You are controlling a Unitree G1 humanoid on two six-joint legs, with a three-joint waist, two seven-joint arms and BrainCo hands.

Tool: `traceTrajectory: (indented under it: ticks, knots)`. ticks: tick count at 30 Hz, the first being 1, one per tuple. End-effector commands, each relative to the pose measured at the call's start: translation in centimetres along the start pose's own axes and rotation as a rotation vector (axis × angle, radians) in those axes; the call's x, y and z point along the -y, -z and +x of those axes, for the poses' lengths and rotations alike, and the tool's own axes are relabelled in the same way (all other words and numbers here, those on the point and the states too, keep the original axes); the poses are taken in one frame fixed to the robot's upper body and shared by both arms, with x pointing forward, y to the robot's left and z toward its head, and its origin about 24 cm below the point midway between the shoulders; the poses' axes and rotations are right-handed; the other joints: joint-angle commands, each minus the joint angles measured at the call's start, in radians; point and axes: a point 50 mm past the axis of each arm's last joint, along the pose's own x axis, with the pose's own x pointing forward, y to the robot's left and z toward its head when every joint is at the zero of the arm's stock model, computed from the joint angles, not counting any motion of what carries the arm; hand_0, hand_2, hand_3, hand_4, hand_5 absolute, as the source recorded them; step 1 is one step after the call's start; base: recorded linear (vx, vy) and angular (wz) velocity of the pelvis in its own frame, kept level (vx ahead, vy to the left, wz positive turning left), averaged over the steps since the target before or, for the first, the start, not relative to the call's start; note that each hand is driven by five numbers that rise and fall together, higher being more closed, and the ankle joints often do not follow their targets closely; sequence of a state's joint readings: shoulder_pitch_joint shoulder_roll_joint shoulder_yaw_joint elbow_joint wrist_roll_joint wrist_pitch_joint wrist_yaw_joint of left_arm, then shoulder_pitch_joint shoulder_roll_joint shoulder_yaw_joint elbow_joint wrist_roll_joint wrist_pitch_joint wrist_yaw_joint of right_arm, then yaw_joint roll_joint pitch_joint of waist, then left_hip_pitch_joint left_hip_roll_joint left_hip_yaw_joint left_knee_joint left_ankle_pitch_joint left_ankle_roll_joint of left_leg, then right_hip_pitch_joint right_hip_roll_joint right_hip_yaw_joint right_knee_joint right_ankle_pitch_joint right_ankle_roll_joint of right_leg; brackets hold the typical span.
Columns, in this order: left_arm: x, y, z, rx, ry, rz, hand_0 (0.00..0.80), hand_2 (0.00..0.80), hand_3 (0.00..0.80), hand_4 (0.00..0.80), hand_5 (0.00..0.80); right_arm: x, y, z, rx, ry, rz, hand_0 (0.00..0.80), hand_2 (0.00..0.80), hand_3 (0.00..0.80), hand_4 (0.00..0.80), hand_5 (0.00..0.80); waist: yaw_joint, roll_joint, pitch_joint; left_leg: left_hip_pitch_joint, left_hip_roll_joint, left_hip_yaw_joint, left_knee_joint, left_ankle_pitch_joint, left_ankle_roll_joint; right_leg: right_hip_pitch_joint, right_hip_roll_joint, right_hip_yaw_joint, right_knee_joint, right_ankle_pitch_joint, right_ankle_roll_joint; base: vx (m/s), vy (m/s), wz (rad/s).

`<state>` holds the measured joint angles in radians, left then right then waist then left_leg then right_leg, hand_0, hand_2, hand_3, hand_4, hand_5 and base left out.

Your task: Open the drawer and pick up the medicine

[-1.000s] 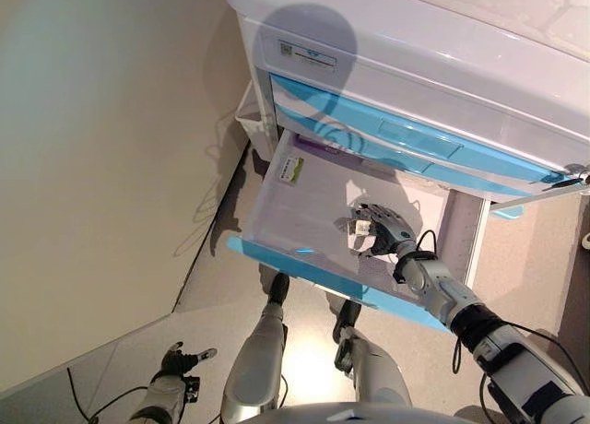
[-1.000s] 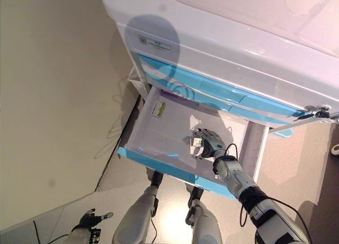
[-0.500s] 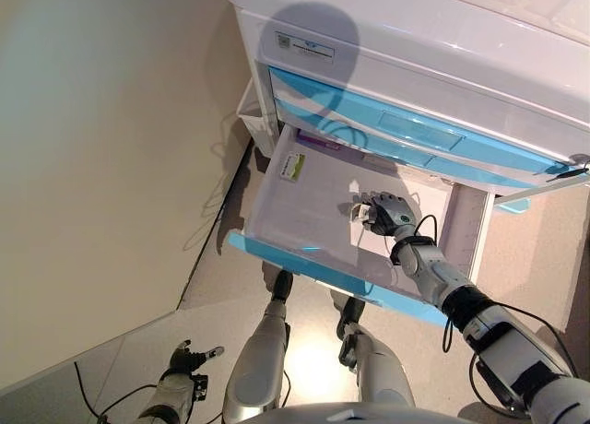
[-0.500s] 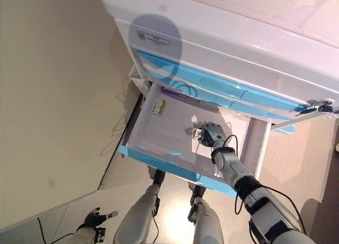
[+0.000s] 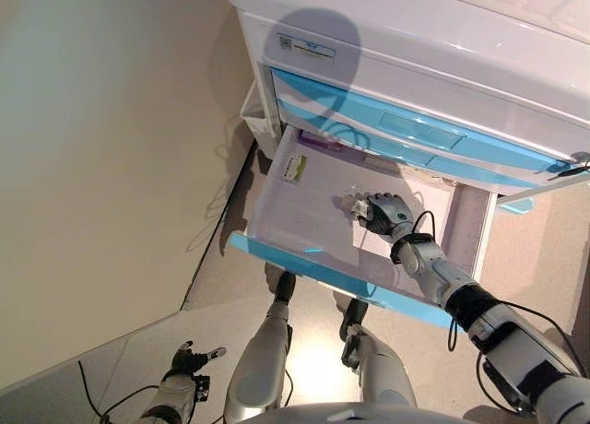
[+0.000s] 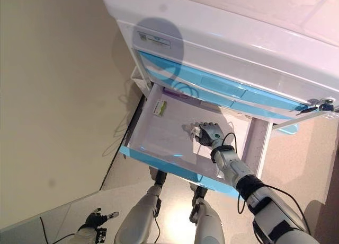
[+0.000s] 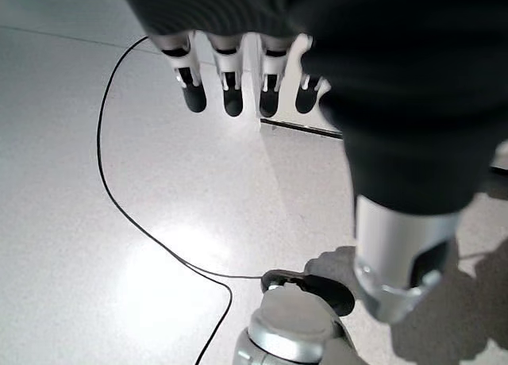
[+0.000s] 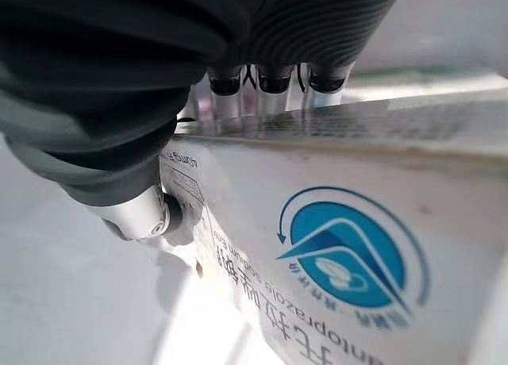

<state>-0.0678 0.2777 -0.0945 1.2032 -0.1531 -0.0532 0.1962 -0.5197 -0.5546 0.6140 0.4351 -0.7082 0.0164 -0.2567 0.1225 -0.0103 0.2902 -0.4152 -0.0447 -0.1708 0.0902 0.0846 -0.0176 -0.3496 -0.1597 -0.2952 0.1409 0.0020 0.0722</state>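
Note:
The bottom drawer (image 5: 277, 250) of the white and blue cabinet (image 5: 415, 55) stands pulled out. My right hand (image 5: 384, 212) is inside it, near the middle. Its fingers and thumb are curled round a white medicine box (image 5: 358, 206). In the right wrist view the box (image 8: 341, 246) fills the frame, with a round blue logo and print, the fingers (image 8: 274, 91) over its far edge and the thumb (image 8: 139, 210) against its side. My left hand (image 5: 189, 359) hangs low near the floor with straight fingers (image 7: 230, 87), holding nothing.
A second small box with a green label (image 5: 293, 169) lies at the drawer's back left, and a purple item (image 5: 318, 141) at its back edge. The upper blue drawers (image 5: 406, 129) are closed above. A beige wall (image 5: 111, 147) stands to the left.
My right hand has gone from spread fingers to fingers curled round the medicine box, and has shifted a little toward the drawer's back. The left hand has stayed down.

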Motion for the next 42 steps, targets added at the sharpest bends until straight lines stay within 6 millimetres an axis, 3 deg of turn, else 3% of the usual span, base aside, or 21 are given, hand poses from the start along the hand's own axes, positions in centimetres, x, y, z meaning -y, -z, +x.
traceTrajectory:
  ticks: [1, 2, 3, 4, 7, 9, 12, 15, 16, 22, 24, 25, 26, 27, 32, 34, 35, 36, 38, 40, 42]
  knots:
    - [-1.7, 1.3, 0.1, -0.072, -0.053, -0.033, 0.000, 0.000, 0.000, 0.000, 0.000, 1.3, -3.3, 0.1, 0.170, -0.021, 0.094, 0.800, 0.800, 0.800, 0.800, 0.800, -0.016, -0.062, -0.032, -0.003, -0.036, 0.034, -0.021, -0.015, 0.004, -0.004, -0.012, 0.040, -0.004, 0.045, 0.059, -0.004, -0.024, -0.05]
    - [-2.3, 1.6, 0.1, -0.090, -0.065, -0.043, 0.000, 0.000, 0.000, 0.000, 0.000, 2.9, -4.7, -0.4, 0.245, -0.019, 0.254, 0.800, 0.800, 0.800, 0.800, 0.800, -0.019, -0.072, -0.036, 0.006, -0.031, 0.040, -0.021, -0.017, 0.001, 0.004, -0.007, 0.044, -0.007, 0.043, 0.058, 0.006, -0.010, -0.05]
    - [-2.3, 1.6, 0.1, -0.090, -0.065, -0.042, 0.000, 0.000, 0.000, 0.000, 0.000, 2.9, -4.6, -0.5, 0.245, -0.019, 0.254, 0.800, 0.800, 0.800, 0.800, 0.800, -0.019, -0.072, -0.037, 0.005, -0.031, 0.040, -0.021, -0.016, 0.001, 0.003, -0.007, 0.043, -0.008, 0.043, 0.058, 0.026, -0.030, -0.07]
    - [-2.9, 2.0, 0.1, -0.107, -0.068, -0.044, 0.000, 0.000, 0.000, 0.000, 0.000, 4.0, -5.3, -1.4, 0.299, -0.039, 0.390, 0.800, 0.800, 0.800, 0.800, 0.800, -0.023, -0.081, -0.044, 0.015, -0.029, 0.042, -0.023, -0.017, -0.001, 0.014, -0.004, 0.040, -0.009, 0.040, 0.057, 0.045, -0.039, -0.06]
    - [-3.7, 2.5, 0.0, -0.124, -0.065, -0.041, 0.000, 0.000, 0.000, 0.000, 0.000, 6.0, -6.0, -2.6, 0.411, -0.090, 0.525, 0.800, 0.800, 0.800, 0.800, 0.800, -0.022, -0.092, -0.057, 0.039, -0.022, 0.039, -0.029, -0.023, -0.008, 0.041, 0.002, 0.038, -0.013, 0.031, 0.054, 0.035, -0.031, 0.00]
    - [-4.1, 2.5, 0.0, -0.125, -0.063, -0.036, 0.000, 0.000, 0.000, 0.000, 0.000, 6.3, -6.0, -2.9, 0.427, -0.118, 0.555, 0.800, 0.800, 0.800, 0.800, 0.800, -0.022, -0.093, -0.066, 0.043, -0.021, 0.037, -0.034, -0.018, -0.009, 0.048, 0.002, 0.035, -0.021, 0.034, 0.054, 0.000, 0.000, 0.00]
    - [-5.6, 3.2, -0.1, -0.146, -0.070, -0.032, 0.000, 0.000, 0.000, 0.000, 0.000, 9.8, -6.0, -4.0, 0.550, -0.210, 0.665, 0.800, 0.800, 0.800, 0.800, 0.800, -0.015, -0.106, -0.092, 0.082, -0.011, 0.040, -0.045, -0.024, -0.017, 0.085, 0.010, 0.033, -0.036, 0.029, 0.052, 0.067, -0.035, -0.01]
    - [-6.0, 3.7, -0.2, -0.158, -0.064, -0.033, 0.000, 0.000, 0.000, 0.000, 0.000, 11.3, -6.0, -4.4, 0.597, -0.271, 0.688, 0.800, 0.800, 0.800, 0.800, 0.800, -0.014, -0.112, -0.110, 0.097, -0.006, 0.043, -0.054, -0.021, -0.021, 0.102, 0.012, 0.031, -0.051, 0.035, 0.052, 0.058, -0.014, 0.00]
    - [-6.4, 4.1, -0.4, -0.172, -0.064, -0.030, 0.000, 0.000, 0.000, 0.000, 0.000, 12.8, -5.9, -4.7, 0.628, -0.348, 0.747, 0.800, 0.800, 0.800, 0.800, 0.800, -0.015, -0.121, -0.129, 0.116, -0.001, 0.050, -0.060, -0.022, -0.024, 0.121, 0.016, 0.033, -0.065, 0.037, 0.053, 0.058, -0.014, -0.02]
    - [-6.3, 5.9, -0.9, -0.220, -0.033, -0.037, 0.000, 0.000, 0.000, 0.000, 0.000, 17.4, -5.7, -5.9, 0.691, -0.424, 0.799, 0.800, 0.800, 0.800, 0.800, 0.800, -0.031, -0.135, -0.195, 0.185, 0.010, 0.080, -0.089, -0.031, -0.030, 0.180, 0.034, 0.049, -0.110, 0.048, 0.058, 0.082, 0.003, -0.06]
    - [-6.1, 6.7, -1.2, -0.244, -0.027, -0.043, 0.000, 0.000, 0.000, 0.000, 0.000, 19.4, -5.1, -6.1, 0.692, -0.346, 0.776, 0.800, 0.800, 0.800, 0.800, 0.800, -0.040, -0.137, -0.217, 0.207, 0.012, 0.089, -0.098, -0.035, -0.031, 0.198, 0.037, 0.052, -0.122, 0.049, 0.060, 0.075, 0.012, -0.14]
    - [-6.1, 6.7, -1.2, -0.244, -0.026, -0.043, 0.000, 0.000, 0.000, 0.000, 0.000, 19.4, -5.1, -6.1, 0.692, -0.346, 0.776, 0.800, 0.800, 0.800, 0.800, 0.800, -0.039, -0.136, -0.216, 0.209, 0.012, 0.089, -0.099, -0.035, -0.031, 0.200, 0.037, 0.052, -0.122, 0.049, 0.060, 0.094, 0.014, -0.20]
    - [-5.9, 7.5, -1.5, -0.268, -0.020, -0.055, 0.000, 0.000, 0.000, 0.000, 0.000, 21.6, -4.4, -6.2, 0.685, -0.237, 0.748, 0.800, 0.800, 0.800, 0.800, 0.800, -0.049, -0.138, -0.241, 0.227, 0.015, 0.096, -0.107, -0.039, -0.031, 0.215, 0.040, 0.057, -0.132, 0.050, 0.063, 0.104, 0.014, -0.14]
    - [-5.8, 7.9, -1.6, -0.283, -0.020, -0.055, 0.000, 0.000, 0.000, 0.000, 0.000, 22.4, -3.9, -6.1, 0.672, -0.180, 0.745, 0.800, 0.800, 0.800, 0.800, 0.800, -0.052, -0.139, -0.253, 0.239, 0.018, 0.100, -0.113, -0.041, -0.032, 0.224, 0.041, 0.059, -0.137, 0.050, 0.065, 0.105, 0.014, -0.09]
    - [-5.6, 8.9, -2.0, -0.311, -0.020, -0.061, 0.000, 0.000, 0.000, 0.000, 0.000, 25.2, -1.8, -5.7, 0.602, 0.010, 0.721, 0.800, 0.800, 0.800, 0.800, 0.800, -0.054, -0.145, -0.281, 0.273, 0.023, 0.112, -0.129, -0.046, -0.033, 0.252, 0.044, 0.060, -0.153, 0.050, 0.066, 0.066, 0.005, -0.15]
    - [-5.6, 9.4, -2.2, -0.325, -0.021, -0.056, 0.000, 0.000, 0.000, 0.000, 0.000, 27.1, 0.1, -4.9, 0.502, 0.118, 0.683, 0.800, 0.800, 0.800, 0.800, 0.800, -0.056, -0.153, -0.298, 0.290, 0.026, 0.116, -0.141, -0.047, -0.035, 0.270, 0.047, 0.058, -0.163, 0.050, 0.066, 0.055, -0.001, -0.01]
    - [-5.6, 9.4, -2.2, -0.326, -0.020, -0.057, 0.000, 0.000, 0.000, 0.000, 0.000, 27.1, 0.1, -4.8, 0.503, 0.118, 0.682, 0.800, 0.800, 0.800, 0.800, 0.800, -0.057, -0.152, -0.297, 0.291, 0.026, 0.116, -0.141, -0.047, -0.035, 0.270, 0.047, 0.058, -0.163, 0.050, 0.066, 0.062, -0.012, 0.00]
    - [-5.7, 9.8, -2.4, -0.339, -0.027, -0.056, 0.000, 0.000, 0.000, 0.000, 0.000, 28.6, 1.4, -4.4, 0.440, 0.212, 0.666, 0.800, 0.800, 0.800, 0.800, 0.800, -0.053, -0.160, -0.303, 0.297, 0.029, 0.118, -0.146, -0.047, -0.036, 0.278, 0.048, 0.055, -0.168, 0.050, 0.066, 0.041, -0.011, -0.01]
    - [-5.5, 9.9, -2.5, -0.343, -0.021, -0.059, 0.000, 0.000, 0.000, 0.000, 0.000, 28.9, 2.1, -3.9, 0.406, 0.252, 0.671, 0.800, 0.800, 0.800, 0.800, 0.800, -0.053, -0.158, -0.305, 0.302, 0.029, 0.118, -0.147, -0.047, -0.036, 0.281, 0.048, 0.055, -0.168, 0.050, 0.066, 0.020, -0.005, 0.00]
    - [-5.5, 10.3, -2.6, -0.361, -0.027, -0.042, 0.000, 0.000, 0.000, 0.000, 0.000, 30.7, 4.3, -2.4, 0.263, 0.393, 0.618, 0.800, 0.800, 0.800, 0.800, 0.800, -0.046, -0.163, -0.305, 0.308, 0.027, 0.113, -0.150, -0.047, -0.034, 0.288, 0.049, 0.053, -0.164, 0.046, 0.063, 0.000, 0.000, 0.00]
    - [-5.7, 10.4, -2.7, -0.369, -0.028, -0.039, 0.000, 0.000, 0.000, 0.000, 0.000, 31.7, 4.6, -1.9, 0.215, 0.431, 0.566, 0.800, 0.800, 0.800, 0.800, 0.800, -0.042, -0.167, -0.305, 0.310, 0.027, 0.111, -0.151, -0.047, -0.033, 0.290, 0.049, 0.052, -0.163, 0.045, 0.062, 0.016, -0.002, -0.01]
